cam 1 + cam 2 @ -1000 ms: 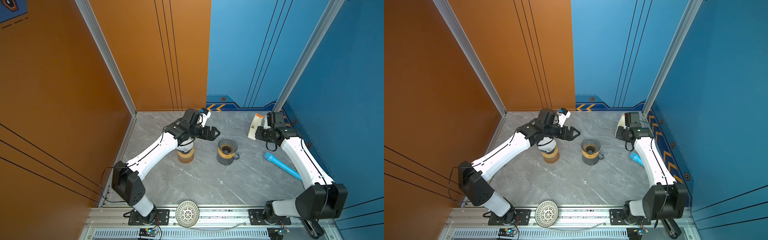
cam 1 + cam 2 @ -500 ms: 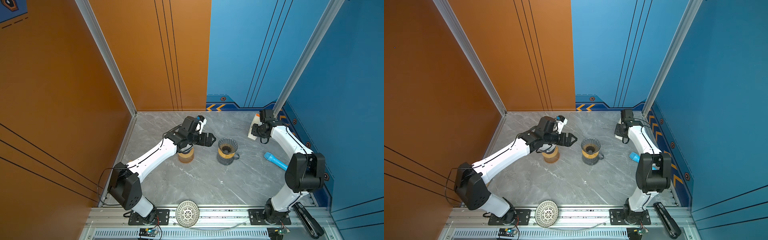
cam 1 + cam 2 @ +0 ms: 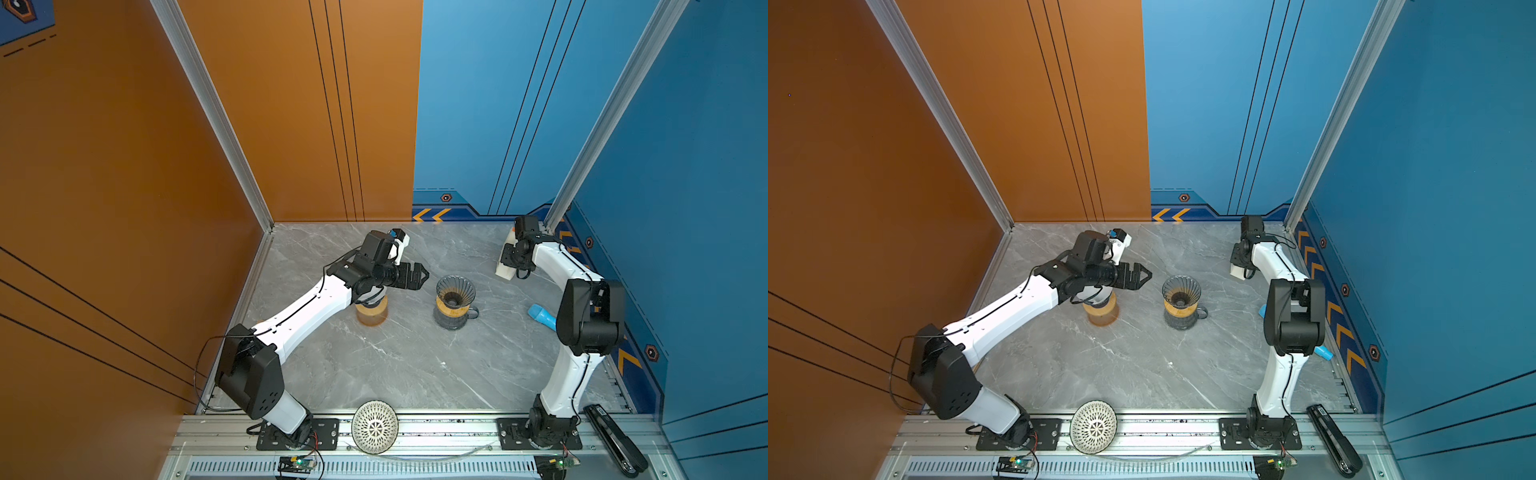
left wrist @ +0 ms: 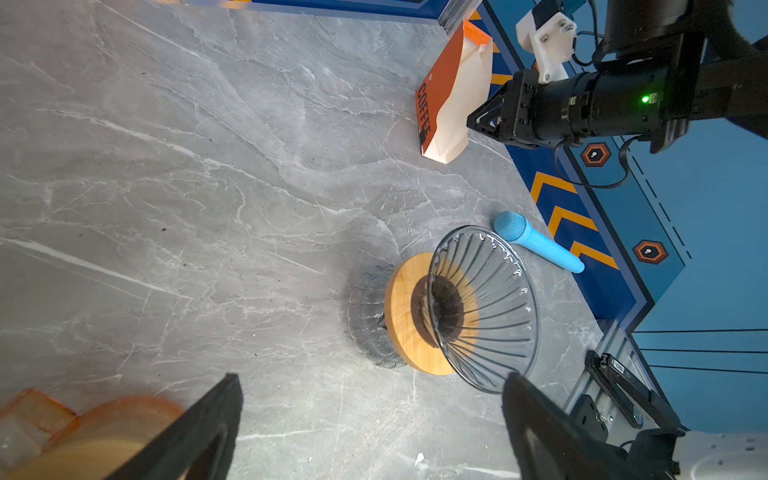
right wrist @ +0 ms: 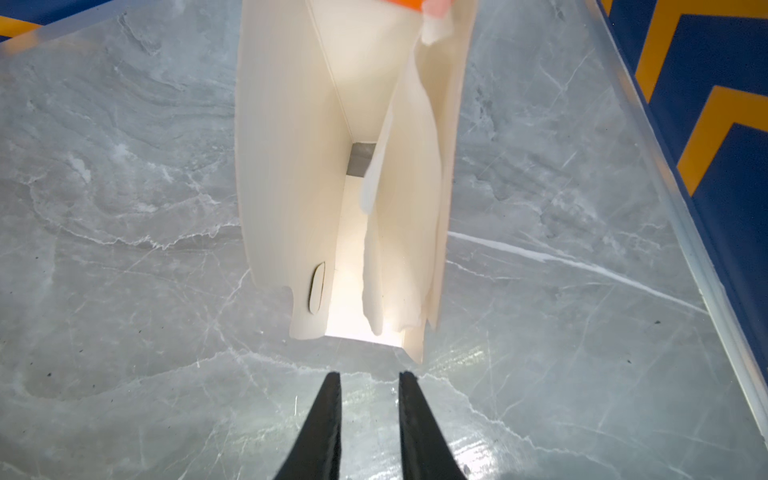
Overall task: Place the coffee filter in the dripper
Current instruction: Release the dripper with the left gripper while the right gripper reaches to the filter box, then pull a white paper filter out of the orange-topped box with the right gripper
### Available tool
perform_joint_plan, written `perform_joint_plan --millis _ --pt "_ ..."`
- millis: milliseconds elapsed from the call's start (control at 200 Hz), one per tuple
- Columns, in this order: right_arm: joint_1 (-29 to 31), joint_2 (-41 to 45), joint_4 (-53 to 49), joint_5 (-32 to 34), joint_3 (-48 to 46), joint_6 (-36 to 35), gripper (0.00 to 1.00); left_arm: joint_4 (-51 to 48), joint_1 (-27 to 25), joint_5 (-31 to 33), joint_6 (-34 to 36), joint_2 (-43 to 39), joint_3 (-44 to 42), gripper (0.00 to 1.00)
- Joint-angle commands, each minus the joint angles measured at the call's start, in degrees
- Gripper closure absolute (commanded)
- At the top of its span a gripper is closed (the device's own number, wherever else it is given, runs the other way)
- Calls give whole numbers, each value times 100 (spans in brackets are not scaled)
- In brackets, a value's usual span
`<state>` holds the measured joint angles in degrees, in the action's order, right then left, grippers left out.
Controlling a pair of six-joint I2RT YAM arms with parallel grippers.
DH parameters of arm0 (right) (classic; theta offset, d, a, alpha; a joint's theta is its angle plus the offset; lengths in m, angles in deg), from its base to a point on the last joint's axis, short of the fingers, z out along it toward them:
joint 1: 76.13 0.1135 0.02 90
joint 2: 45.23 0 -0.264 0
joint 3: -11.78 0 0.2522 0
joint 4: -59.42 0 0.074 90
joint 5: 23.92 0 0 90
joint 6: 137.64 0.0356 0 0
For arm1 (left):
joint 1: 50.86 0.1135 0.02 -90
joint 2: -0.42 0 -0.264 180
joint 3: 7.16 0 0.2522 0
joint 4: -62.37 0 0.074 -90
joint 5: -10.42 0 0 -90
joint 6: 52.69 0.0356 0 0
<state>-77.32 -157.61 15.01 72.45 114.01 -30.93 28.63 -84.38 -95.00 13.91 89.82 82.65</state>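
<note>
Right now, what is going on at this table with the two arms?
The right gripper points into the open end of the filter box, where white filter paper shows. Its jaws stand slightly apart and hold nothing. The left gripper, jaws wide open, hovers beside the glass dripper, which is empty. No filter is out of the box yet.

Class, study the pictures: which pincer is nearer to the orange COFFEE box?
Right. The right pincer sits just before the open end of the COFFEE box; the left pincer is farther off, beside the glass dripper.
</note>
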Motion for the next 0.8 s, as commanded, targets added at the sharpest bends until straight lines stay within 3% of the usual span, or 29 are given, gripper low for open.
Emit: perform_joint_plan --millis 0,796 --pt "-30 -207 144 212 232 -18 76 -56 56 -118 13 142 197 2" --pt "-94 -1222 61 294 1025 -89 77 -234 135 -278 -120 532 363 2"
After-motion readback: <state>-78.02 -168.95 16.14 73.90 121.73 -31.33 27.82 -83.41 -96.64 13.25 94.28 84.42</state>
